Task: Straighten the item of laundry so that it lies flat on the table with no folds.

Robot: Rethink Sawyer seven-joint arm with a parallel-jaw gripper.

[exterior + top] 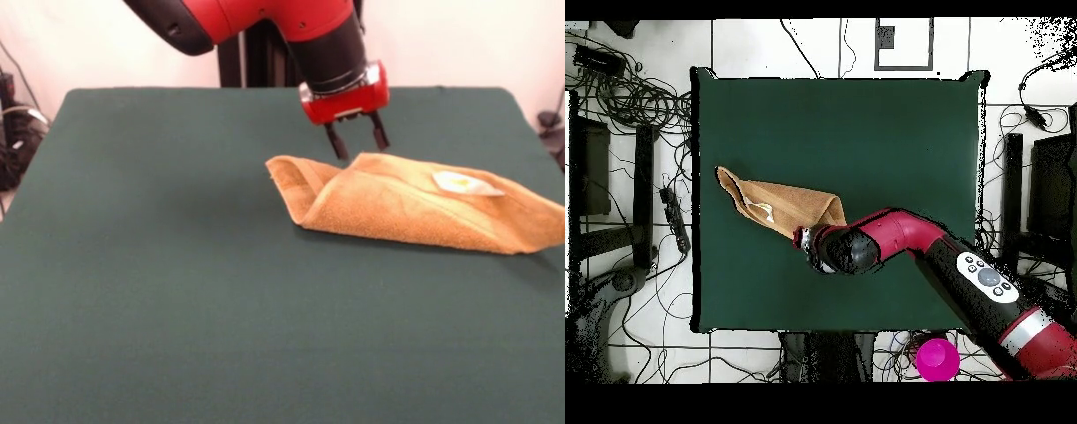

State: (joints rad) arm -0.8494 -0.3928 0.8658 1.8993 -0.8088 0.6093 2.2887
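The item of laundry (415,210) is an orange-tan towel folded over itself into a long wedge on the right part of the green table (177,265). A small white tag (463,184) lies on its top. The fold rolls over at its left end. My gripper (357,141) hangs just behind the towel's far edge, open, its two dark fingers (336,143) apart with nothing between them. In the overhead view the towel (780,205) lies left of the table's (865,130) centre. The arm's wrist (840,250) sits over the towel's right tip and hides the fingers there.
The red arm (965,265) reaches in across the table's lower right corner in the overhead view. A pink round object (937,358) sits off the table beside the base. Cables (625,100) and dark stands (590,170) surround the table.
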